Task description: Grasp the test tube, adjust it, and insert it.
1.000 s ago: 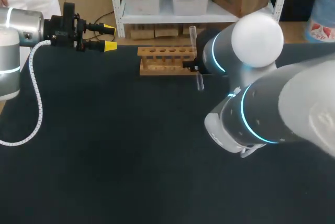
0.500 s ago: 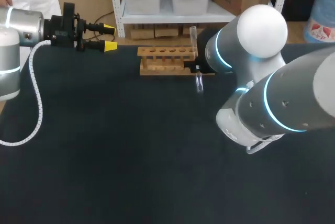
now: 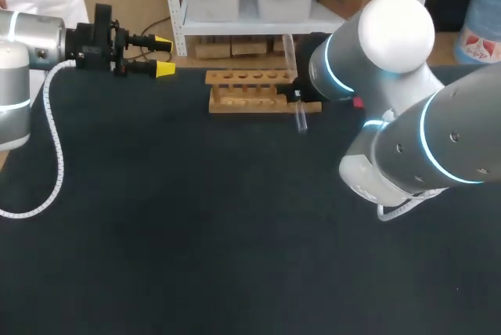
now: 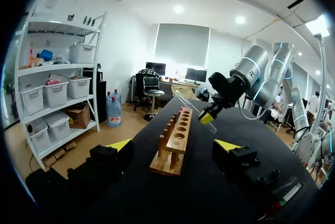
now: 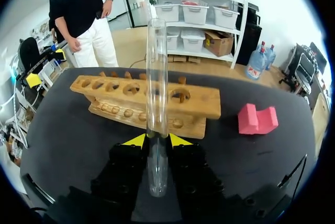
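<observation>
A clear glass test tube (image 5: 156, 77) is held at a steep slant between the yellow tips of my right gripper (image 5: 157, 140), which is shut on its lower part. Just ahead of it lies the wooden rack (image 5: 141, 98) with a row of holes. From above, the tube (image 3: 300, 120) hangs at the right end of the rack (image 3: 246, 88), and my right arm hides most of the gripper. My left gripper (image 3: 163, 55) is open and empty, off to the left of the rack. In its own view the left gripper (image 4: 174, 146) faces the rack (image 4: 175, 130) end-on, with the tube (image 4: 189, 108) beyond.
A small pink block (image 5: 256, 120) lies on the dark table to the right of the rack, just showing as a red bit (image 3: 358, 102) beside my right arm. The bulky right arm (image 3: 407, 131) spans the table's right side.
My right arm's elbow has swung to the right and back. The tube in its gripper has stayed at the rack's right end, shifting only slightly. The left arm has not moved.
</observation>
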`<state>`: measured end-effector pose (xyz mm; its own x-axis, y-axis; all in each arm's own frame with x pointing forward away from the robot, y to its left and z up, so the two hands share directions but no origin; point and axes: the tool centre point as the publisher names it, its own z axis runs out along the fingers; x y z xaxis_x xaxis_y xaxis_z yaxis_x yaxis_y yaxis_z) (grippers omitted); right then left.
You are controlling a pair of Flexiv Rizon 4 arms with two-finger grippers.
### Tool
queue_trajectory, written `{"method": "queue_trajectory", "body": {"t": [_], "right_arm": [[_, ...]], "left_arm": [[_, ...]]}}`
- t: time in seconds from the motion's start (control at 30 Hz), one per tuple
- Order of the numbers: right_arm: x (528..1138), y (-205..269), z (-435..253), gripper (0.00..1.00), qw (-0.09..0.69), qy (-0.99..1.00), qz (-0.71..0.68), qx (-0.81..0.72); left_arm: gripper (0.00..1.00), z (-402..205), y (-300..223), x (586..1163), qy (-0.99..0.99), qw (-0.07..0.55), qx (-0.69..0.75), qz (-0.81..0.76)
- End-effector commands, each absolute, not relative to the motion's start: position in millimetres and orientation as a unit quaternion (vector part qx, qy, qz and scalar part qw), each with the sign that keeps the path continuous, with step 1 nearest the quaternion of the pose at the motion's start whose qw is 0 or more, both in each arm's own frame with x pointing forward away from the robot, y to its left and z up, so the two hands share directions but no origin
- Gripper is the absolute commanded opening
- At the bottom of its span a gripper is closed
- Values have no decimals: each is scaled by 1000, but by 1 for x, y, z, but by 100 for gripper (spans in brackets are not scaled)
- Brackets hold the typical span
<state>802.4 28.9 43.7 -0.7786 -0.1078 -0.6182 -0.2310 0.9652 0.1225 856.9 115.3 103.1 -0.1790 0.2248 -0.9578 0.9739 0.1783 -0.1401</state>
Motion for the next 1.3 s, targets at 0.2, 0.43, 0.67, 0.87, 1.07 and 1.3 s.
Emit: {"method": "queue_trajectory", "body": {"t": [0.2, 0.43, 0.67, 0.87, 1.07, 1.3], "right_arm": [[776, 25, 75, 0, 378, 922, 55, -63], [767, 22, 93, 0, 399, 915, 45, -53], [759, 22, 108, 0, 416, 907, 37, -48], [757, 22, 111, 0, 425, 903, 48, -42], [756, 22, 113, 0, 427, 901, 66, -42], [756, 22, 113, 0, 427, 901, 66, -42]], "left_arm": [[100, 102, 116, 856, 634, 434, 472, -432], [100, 102, 116, 856, 634, 434, 472, -432], [100, 102, 116, 856, 634, 434, 472, -432], [100, 102, 116, 856, 634, 434, 472, -432], [100, 102, 116, 856, 634, 434, 472, -432], [100, 102, 116, 856, 634, 434, 472, -432]]}}
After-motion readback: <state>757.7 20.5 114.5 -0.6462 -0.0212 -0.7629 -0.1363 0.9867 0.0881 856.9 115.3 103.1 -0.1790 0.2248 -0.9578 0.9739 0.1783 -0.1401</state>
